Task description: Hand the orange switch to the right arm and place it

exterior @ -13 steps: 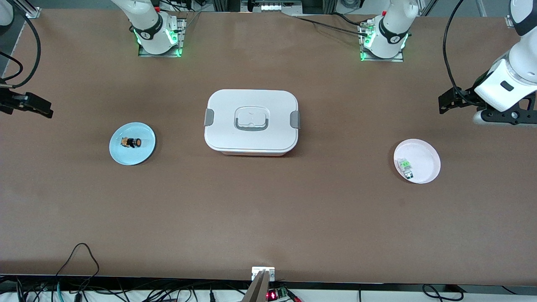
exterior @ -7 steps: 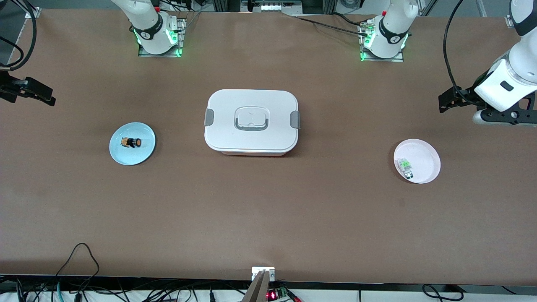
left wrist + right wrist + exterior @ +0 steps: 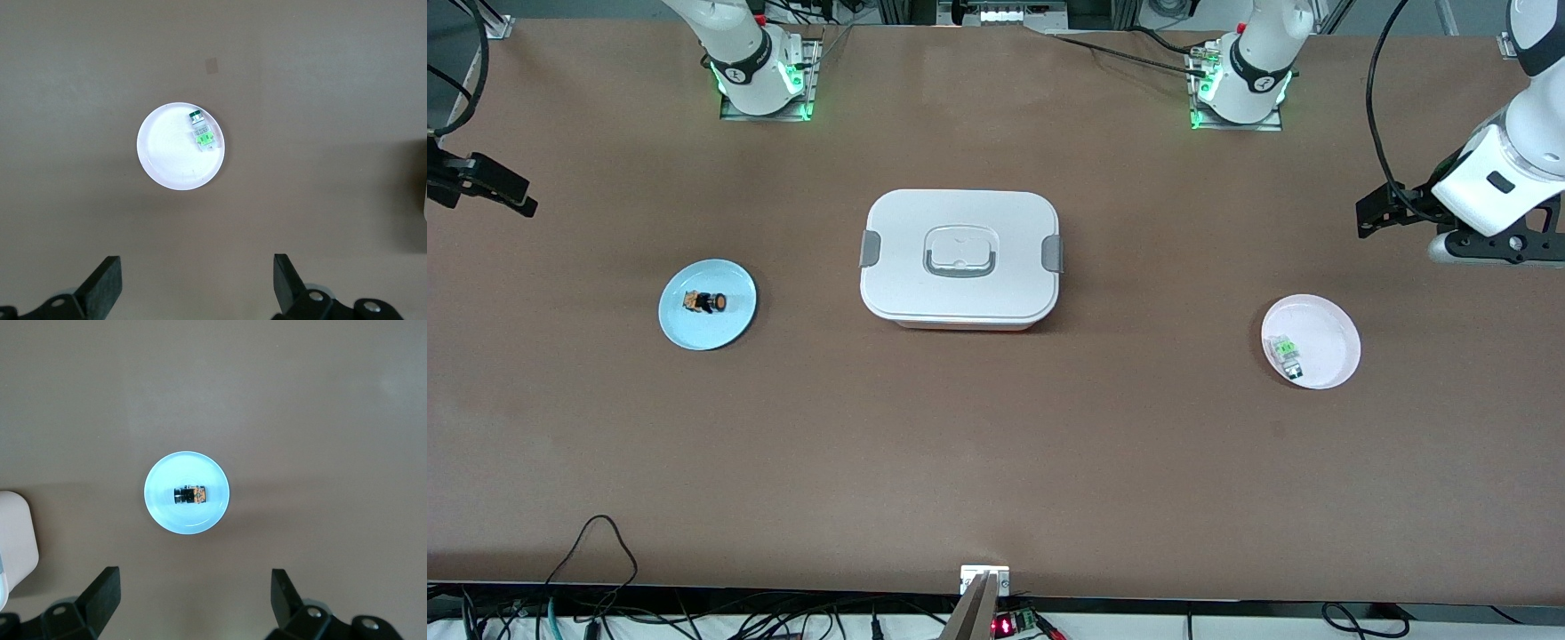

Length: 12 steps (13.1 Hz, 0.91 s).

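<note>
Placing is already over: the switch (image 3: 705,302) is lying on the blue plate (image 3: 729,328), both grippers, left (image 3: 1371,220) and right (image 3: 511,201), are hovering over worktop (image 3: 996,462) ends, fingers wide and empty, so the job seems done.

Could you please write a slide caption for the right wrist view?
Open right gripper above the table, looking down on the orange switch lying on its blue plate.

The front camera is looking down across the table (image 3: 996,462); each wrist camera is facing straight down from high up.
</note>
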Each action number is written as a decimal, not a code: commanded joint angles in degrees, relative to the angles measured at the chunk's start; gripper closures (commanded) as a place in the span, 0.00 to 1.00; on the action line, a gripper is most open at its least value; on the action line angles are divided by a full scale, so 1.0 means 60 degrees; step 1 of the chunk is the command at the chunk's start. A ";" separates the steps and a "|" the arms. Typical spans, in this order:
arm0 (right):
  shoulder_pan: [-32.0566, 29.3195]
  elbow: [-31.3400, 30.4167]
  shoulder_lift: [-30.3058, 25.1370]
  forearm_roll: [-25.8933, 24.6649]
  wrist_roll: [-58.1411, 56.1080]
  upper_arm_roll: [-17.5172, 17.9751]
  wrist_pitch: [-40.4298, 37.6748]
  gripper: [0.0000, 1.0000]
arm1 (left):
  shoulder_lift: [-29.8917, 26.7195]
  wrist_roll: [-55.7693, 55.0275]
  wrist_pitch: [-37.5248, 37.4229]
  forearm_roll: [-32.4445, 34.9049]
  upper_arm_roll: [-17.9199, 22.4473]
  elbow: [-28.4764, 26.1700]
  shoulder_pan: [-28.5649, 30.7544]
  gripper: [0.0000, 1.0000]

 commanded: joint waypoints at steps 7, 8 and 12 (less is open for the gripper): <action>0.0043 0.0133 0.0051 0.0187 -0.0234 0.0120 -0.0022 0.00 | 0.0012 0.0125 -0.0248 -0.0218 0.0008 0.0203 0.0058 0.00; 0.0043 0.0148 0.0051 0.0187 -0.0220 0.0120 -0.0022 0.00 | 0.0012 0.0125 -0.0248 -0.0218 0.0008 0.0203 0.0058 0.00; -0.0045 0.0192 0.0051 0.0173 -0.0263 0.0120 -0.0023 0.00 | 0.0027 0.0125 -0.0233 -0.0218 0.0008 0.0203 0.0058 0.00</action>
